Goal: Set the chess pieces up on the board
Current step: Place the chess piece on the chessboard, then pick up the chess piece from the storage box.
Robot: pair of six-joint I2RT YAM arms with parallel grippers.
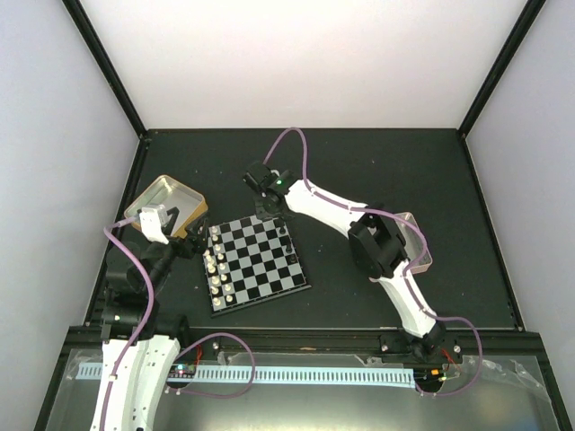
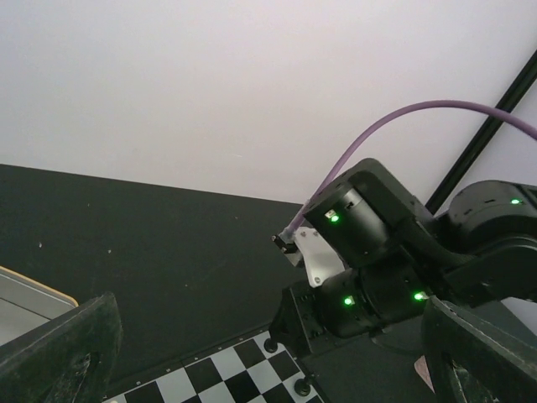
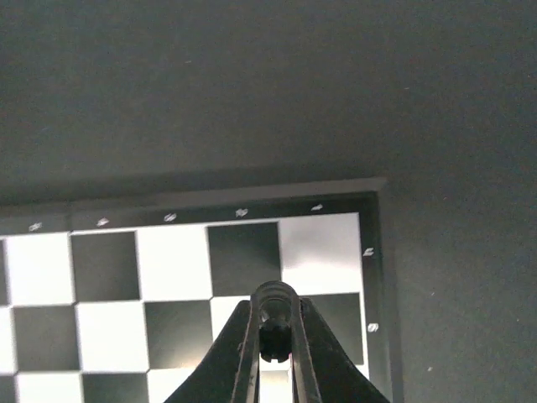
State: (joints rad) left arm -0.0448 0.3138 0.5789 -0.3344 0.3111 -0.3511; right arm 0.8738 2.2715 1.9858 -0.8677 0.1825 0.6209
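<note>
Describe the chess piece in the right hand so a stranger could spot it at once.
Start at the checkered board in the middle of the dark table and follow the right arm to the board's far edge. Pinched in its hand is a black piece with a rounded top, the only one clamped between fingers; other pieces stand free.

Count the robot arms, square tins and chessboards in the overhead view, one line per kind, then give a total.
Robot arms: 2 (left arm, right arm)
Square tins: 2 (gold tin, pink-rimmed tin)
Chessboards: 1 (board)
Total: 5
</note>
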